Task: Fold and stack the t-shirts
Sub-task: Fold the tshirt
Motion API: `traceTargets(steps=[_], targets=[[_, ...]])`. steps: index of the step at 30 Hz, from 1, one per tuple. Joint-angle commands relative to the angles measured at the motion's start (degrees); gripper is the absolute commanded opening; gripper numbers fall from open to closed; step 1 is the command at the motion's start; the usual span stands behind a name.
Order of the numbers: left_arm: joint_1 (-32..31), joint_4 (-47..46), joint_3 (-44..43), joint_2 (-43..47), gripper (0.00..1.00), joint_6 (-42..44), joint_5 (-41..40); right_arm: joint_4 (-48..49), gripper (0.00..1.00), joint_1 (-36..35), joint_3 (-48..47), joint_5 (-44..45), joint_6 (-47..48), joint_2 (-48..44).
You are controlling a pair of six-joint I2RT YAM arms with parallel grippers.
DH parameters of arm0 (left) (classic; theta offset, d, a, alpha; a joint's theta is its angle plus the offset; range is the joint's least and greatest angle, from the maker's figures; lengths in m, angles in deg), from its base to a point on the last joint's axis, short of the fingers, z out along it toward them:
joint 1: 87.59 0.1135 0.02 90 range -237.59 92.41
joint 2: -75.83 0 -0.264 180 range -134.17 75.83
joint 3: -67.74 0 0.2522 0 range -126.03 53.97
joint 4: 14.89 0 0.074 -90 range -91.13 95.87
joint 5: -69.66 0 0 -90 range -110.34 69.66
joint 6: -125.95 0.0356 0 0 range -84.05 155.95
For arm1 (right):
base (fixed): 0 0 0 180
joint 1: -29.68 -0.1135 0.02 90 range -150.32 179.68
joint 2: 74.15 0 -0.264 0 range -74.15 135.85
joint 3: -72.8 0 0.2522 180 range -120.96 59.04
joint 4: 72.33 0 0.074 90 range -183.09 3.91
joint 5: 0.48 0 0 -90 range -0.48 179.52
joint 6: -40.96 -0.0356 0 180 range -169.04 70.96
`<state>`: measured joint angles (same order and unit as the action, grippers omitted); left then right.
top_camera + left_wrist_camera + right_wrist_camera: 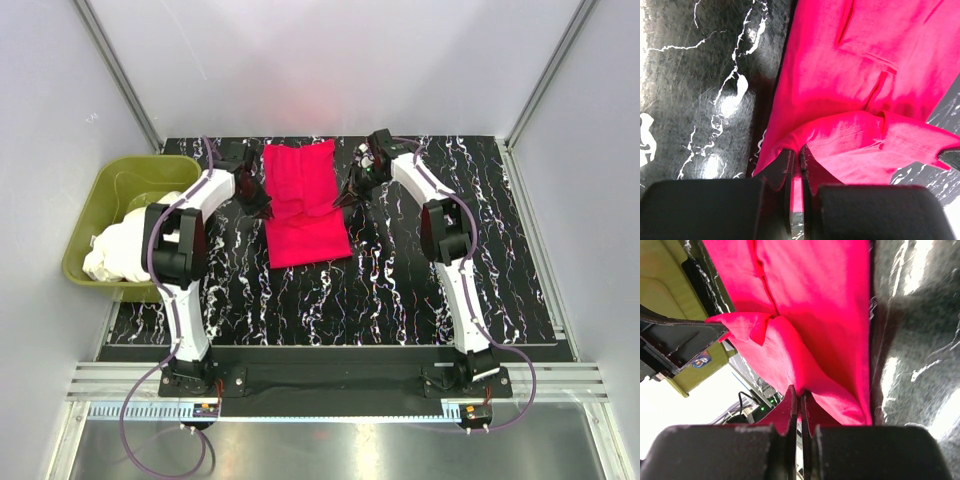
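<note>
Now | red t-shirt [303,210] | folded lengthwise, creased, both side edges lifted

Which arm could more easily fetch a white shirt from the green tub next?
Probably the left gripper: the green tub stands nearest it; the right gripper is beyond the red shirt both pinch.

Bright light, table [700,75] glare, blown-out corners

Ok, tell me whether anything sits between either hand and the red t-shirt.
Nothing visible does. The left hand is shut on the red t-shirt at its left edge, and the right hand is shut on its right edge, with cloth pinched directly in each.
</note>
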<state>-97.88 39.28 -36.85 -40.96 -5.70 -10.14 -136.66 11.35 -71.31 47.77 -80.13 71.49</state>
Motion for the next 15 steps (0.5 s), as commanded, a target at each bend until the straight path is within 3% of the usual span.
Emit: traceTargets(steps=[1, 5, 7, 9, 10, 11, 13, 15], targets=[[0.4, -0.5, -2.5, -1.1, 0.0, 1.2, 0.9, 0.5, 0.01, 0.6, -3.1, -2.6, -0.7, 1.6], [0.9, -0.7, -3.0, -2.2, 0.03, 1.5, 0.9, 1.3, 0.02, 0.8, -4.3, -3.1, -1.5, 2.7], [1.1, -0.9, -3.4, -2.5, 0.18, 1.8, 0.4, 1.2, 0.04, 0.9, -5.2, -3.3, -1.6, 3.3], [1.2, -0.8, -4.4, -2.7, 0.24, 2.7, -0.4, 1.7, 0.07, 1.2, -6.5, -3.9, -2.1, 4.2], [1.3, -0.5, -6.2, -3.2, 0.33, 3.6, -0.8, 2.0, 0.08, 1.4, -6.8, -4.0, -3.0, 4.7], [1.3, 0.5, -7.4, -3.5, 0.36, 4.1, -1.8, 2.7, 0.19, 1.7, -8.0, -3.9, -3.6, 5.0], [1.4, 1.8, -11.7, -4.2, 0.49, 6.1, -3.2, 3.8, 0.24, 2.0, -10.1, -4.0, -5.4, 6.0], [1.4, 4.2, -15.1, -4.0, 0.53, 8.9, -5.4, 3.7, 0.32, 2.7, -12.6, -4.6, -6.0, 6.9]])
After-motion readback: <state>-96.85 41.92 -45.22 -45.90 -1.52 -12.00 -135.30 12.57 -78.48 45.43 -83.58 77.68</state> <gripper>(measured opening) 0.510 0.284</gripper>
